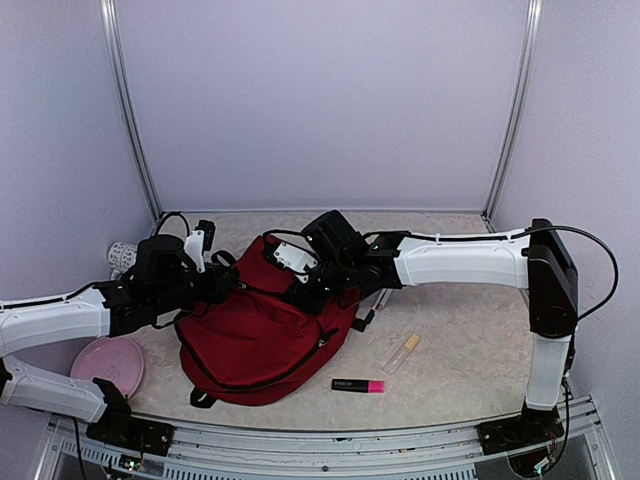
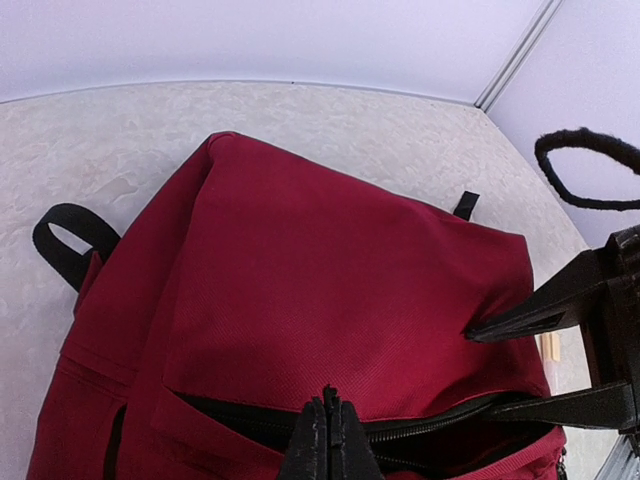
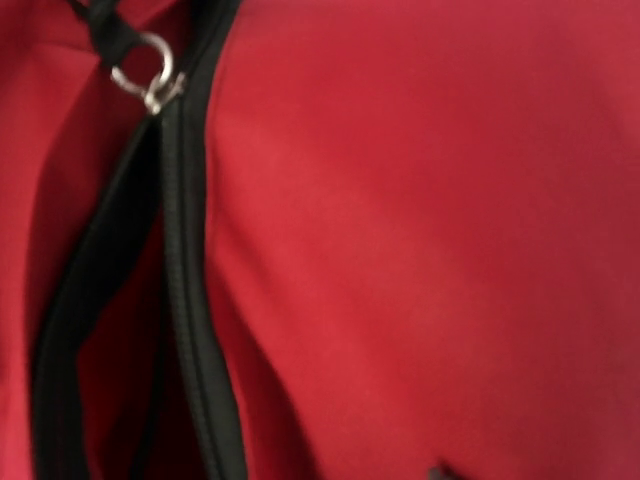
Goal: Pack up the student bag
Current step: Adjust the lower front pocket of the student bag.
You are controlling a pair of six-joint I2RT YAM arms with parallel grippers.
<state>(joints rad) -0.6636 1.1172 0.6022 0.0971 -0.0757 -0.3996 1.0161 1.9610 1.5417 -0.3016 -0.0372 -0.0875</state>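
Observation:
The student bag is a dark red backpack lying flat in the middle of the table, with its black zipper partly open. My left gripper sits at the bag's upper left edge; in the left wrist view it is shut, pinching a thin black piece at the zipper edge. My right gripper is over the bag's top. The left wrist view shows it open, with one finger above the red flap and one at the zipper opening. The right wrist view shows close red fabric, a black zipper and a metal ring.
A pink plate lies at the front left. A black and pink marker and a pale yellow tube lie right of the bag. A small white object sits at the back left. Walls enclose the table.

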